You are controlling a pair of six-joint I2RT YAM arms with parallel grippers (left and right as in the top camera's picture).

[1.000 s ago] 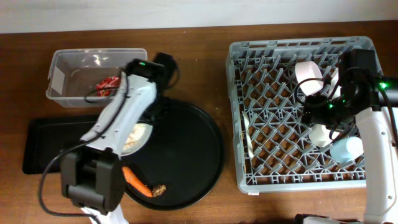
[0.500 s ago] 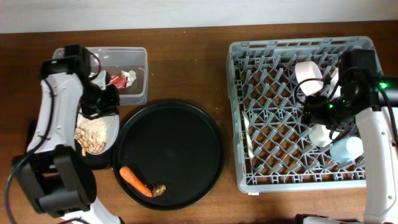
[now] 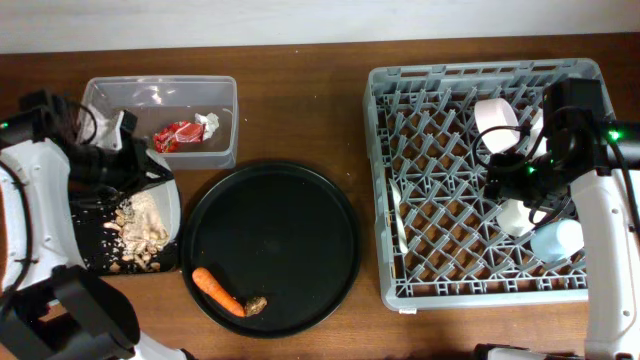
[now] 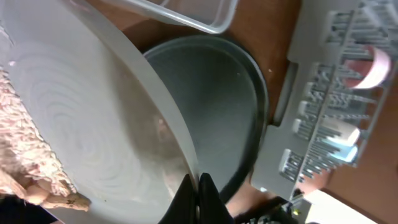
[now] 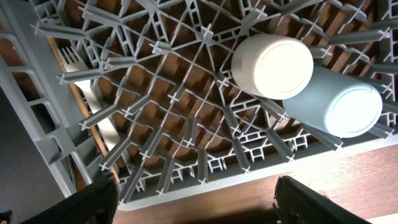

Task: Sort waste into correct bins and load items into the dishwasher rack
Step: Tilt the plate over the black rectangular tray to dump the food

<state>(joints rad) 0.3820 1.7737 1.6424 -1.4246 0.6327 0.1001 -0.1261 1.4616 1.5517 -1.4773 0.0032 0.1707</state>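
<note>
My left gripper is shut on the rim of the pale plate and holds it tilted over the shallow black tray. Pale crumbs lie at the plate's low edge and on the tray. In the left wrist view the fingers pinch the plate, with crumbs at its lower left. The clear tub holds the red wrapper and white paper. My right gripper is open and empty over the rack.
The round black tray holds the carrot and a brown lump. The rack holds the pink bowl, cream cup, light-blue cup and white fork.
My left arm has swung the plate from the round tray leftwards over the black rectangular tray and tilted it; crumbs have slid off. The right arm has not moved.
</note>
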